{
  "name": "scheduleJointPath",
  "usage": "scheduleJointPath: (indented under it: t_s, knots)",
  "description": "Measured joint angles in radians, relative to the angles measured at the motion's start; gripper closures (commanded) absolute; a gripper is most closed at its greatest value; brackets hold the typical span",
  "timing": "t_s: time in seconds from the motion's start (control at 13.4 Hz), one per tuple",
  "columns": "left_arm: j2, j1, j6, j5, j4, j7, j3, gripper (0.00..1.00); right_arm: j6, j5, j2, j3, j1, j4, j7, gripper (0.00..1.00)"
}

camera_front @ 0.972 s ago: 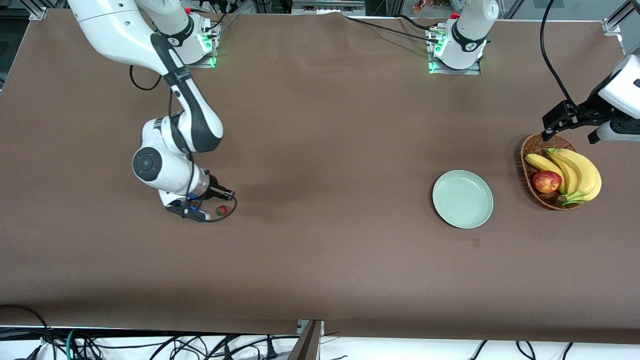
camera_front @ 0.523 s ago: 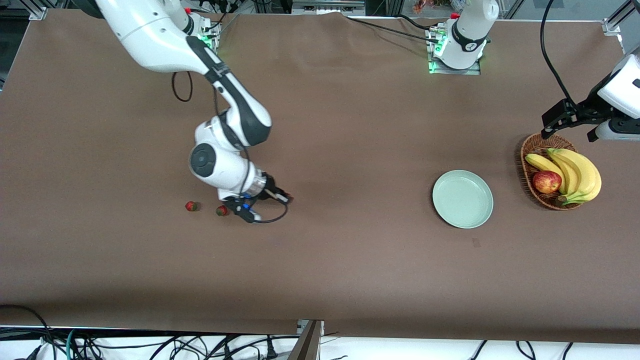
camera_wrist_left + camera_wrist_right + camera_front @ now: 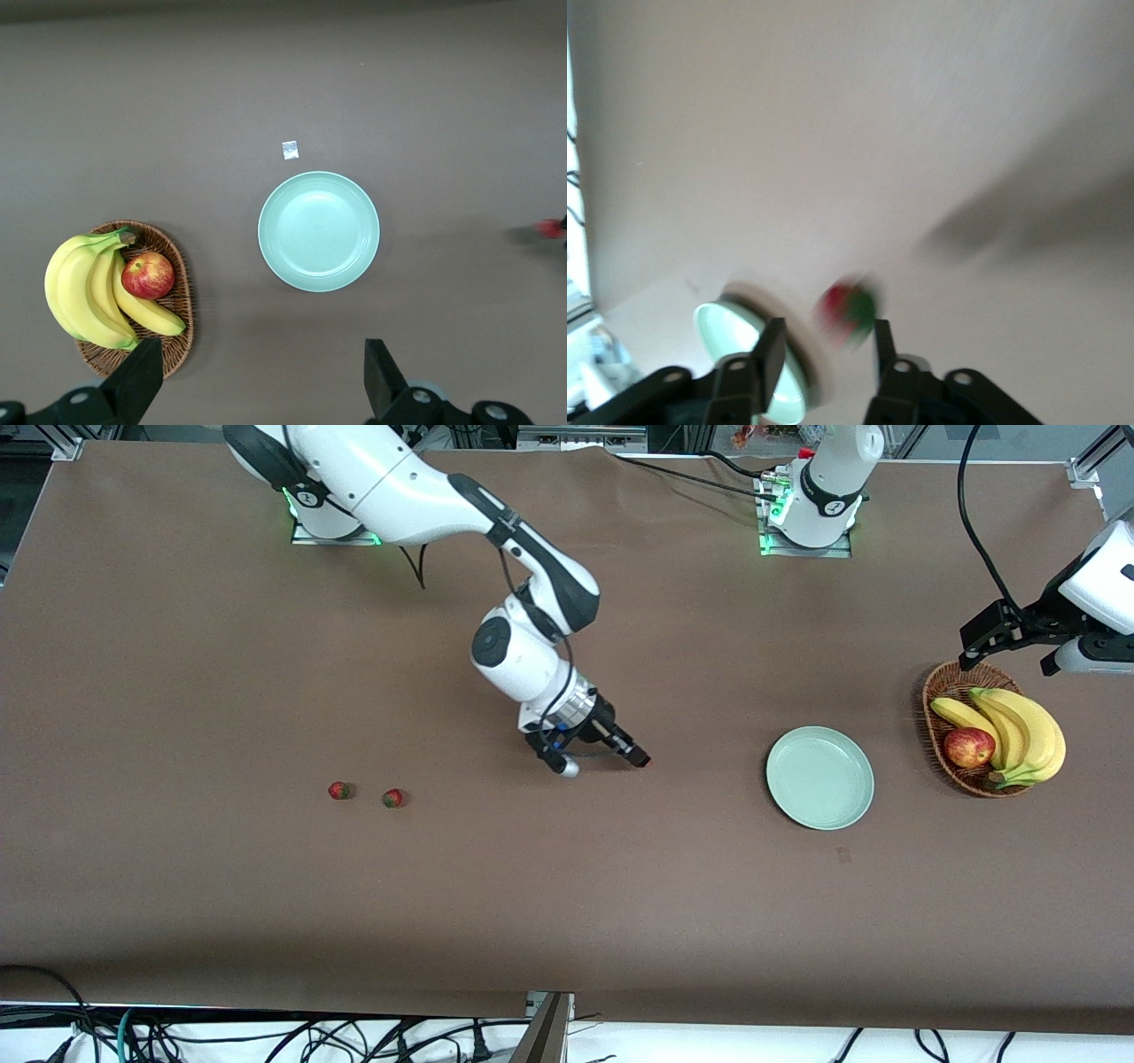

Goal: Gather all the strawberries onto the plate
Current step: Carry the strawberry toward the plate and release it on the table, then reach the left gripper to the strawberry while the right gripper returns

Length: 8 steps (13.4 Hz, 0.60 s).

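Wicker basket (image 3: 937,691) with bananas (image 3: 1019,731), one apple (image 3: 968,747) beside plate (image 3: 819,778). Two strawberries (image 3: 339,790) (image 3: 392,798) on table; third strawberry (image 3: 848,312) clamped in right gripper (image 3: 640,760) over bare table. Left gripper (image 3: 1010,642) over basket, fingers apart, waiting.

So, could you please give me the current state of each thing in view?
Right tool: shut on a strawberry, over the table between the other berries and the plate.
Left tool: open, waiting above the basket.
Two strawberries: lying on the table, apart.
Plate: holds nothing.
Basket: holds bananas and an apple.
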<state>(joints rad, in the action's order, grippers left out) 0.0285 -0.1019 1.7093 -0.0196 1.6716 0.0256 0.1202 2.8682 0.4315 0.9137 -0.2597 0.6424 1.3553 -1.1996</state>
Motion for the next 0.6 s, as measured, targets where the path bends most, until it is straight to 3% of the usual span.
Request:
scheduleJointPath:
  t_s: [0.15, 0.37, 0.6]
  knots:
    - [0.0, 0.0, -0.002, 0.0, 0.0, 0.0, 0.002, 0.0, 0.011, 0.0, 0.011, 0.004, 0.006, -0.031, -0.021, 0.08]
    - [-0.001, 0.001, -0.028, 0.0, 0.0, -0.001, 0.006, 0.0, -0.036, -0.016, 0.009, 0.023, -0.036, -0.057, -0.015, 0.08]
    - [-0.033, 0.015, -0.046, 0.0, 0.001, 0.001, 0.009, 0.0, -0.256, -0.182, 0.002, 0.043, -0.131, -0.078, 0.01, 0.07]
